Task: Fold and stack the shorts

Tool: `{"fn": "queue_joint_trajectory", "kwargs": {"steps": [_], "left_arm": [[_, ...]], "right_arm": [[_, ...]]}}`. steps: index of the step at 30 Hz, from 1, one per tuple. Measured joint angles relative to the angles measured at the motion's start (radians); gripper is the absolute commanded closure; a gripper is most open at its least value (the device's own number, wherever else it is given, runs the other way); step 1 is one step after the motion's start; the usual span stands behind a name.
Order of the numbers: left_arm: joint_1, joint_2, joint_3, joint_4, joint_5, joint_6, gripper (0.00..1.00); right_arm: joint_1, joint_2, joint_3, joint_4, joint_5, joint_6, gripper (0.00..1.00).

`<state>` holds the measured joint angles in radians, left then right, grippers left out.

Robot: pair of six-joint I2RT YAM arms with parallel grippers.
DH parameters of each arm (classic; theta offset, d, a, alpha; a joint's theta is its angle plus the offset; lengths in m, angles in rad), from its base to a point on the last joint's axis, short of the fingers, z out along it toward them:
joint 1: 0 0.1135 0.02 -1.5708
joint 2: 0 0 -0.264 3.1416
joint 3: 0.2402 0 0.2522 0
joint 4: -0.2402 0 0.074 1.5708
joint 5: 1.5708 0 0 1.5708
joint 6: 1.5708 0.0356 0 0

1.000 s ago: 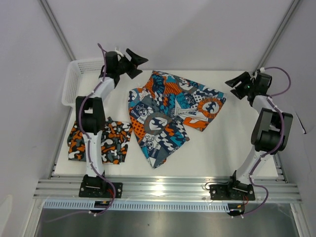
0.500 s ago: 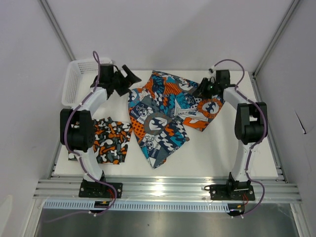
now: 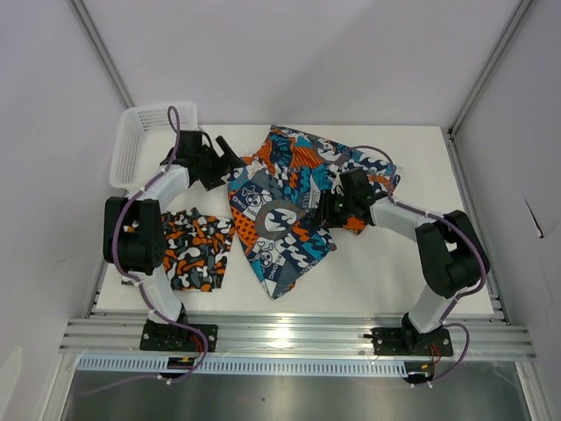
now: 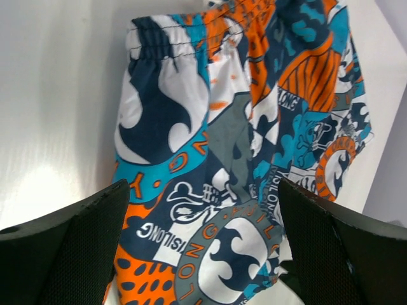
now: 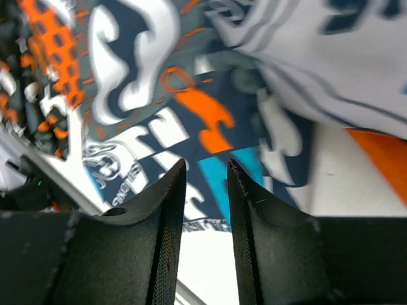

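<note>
The teal-blue, orange and white graphic shorts (image 3: 279, 219) lie spread flat in the middle of the white table. The camouflage shorts (image 3: 188, 250) lie folded at the left front. My left gripper (image 3: 225, 158) is wide open at the upper left edge of the graphic shorts. In the left wrist view (image 4: 203, 190) the print (image 4: 210, 127) fills the space between the fingers. My right gripper (image 3: 326, 209) is low over the right middle of the graphic shorts. In the right wrist view (image 5: 206, 164) its jaws stand a narrow gap apart with nothing between them, the fabric (image 5: 159, 114) just beyond.
A white mesh basket (image 3: 140, 140) stands at the back left corner of the table (image 3: 394, 272). The left arm reaches along the camouflage shorts and the basket. Grey walls and metal posts bound the table at the back and sides.
The right arm has swung from the back right corner in and down onto the graphic shorts. The left gripper has come down and toward the front from the basket to the shorts' upper left edge.
</note>
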<state>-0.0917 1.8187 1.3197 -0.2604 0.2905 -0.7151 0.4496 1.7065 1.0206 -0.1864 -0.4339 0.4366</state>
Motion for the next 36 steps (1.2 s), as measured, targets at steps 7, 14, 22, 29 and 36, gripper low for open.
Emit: {"fn": "queue_joint_trajectory", "kwargs": {"steps": [7,14,22,29,36], "left_arm": [[0.020,0.000,-0.035,-0.002,-0.010,0.027,0.01],[0.029,0.000,-0.039,-0.001,-0.009,0.052,0.01],[0.029,0.000,-0.052,0.004,-0.006,0.074,0.03],[0.029,-0.002,-0.101,0.013,0.003,0.088,0.04],[0.029,-0.005,-0.129,0.057,0.017,0.081,0.08]], "right_arm": [[-0.064,0.101,0.000,0.008,0.057,0.016,0.68],[-0.067,0.114,0.006,-0.006,0.050,-0.016,0.80],[-0.023,0.085,0.039,-0.176,0.265,-0.077,1.00],[-0.106,0.066,0.064,-0.299,0.459,-0.096,0.77],[-0.044,-0.115,0.034,-0.339,0.492,-0.120,0.50]]}}
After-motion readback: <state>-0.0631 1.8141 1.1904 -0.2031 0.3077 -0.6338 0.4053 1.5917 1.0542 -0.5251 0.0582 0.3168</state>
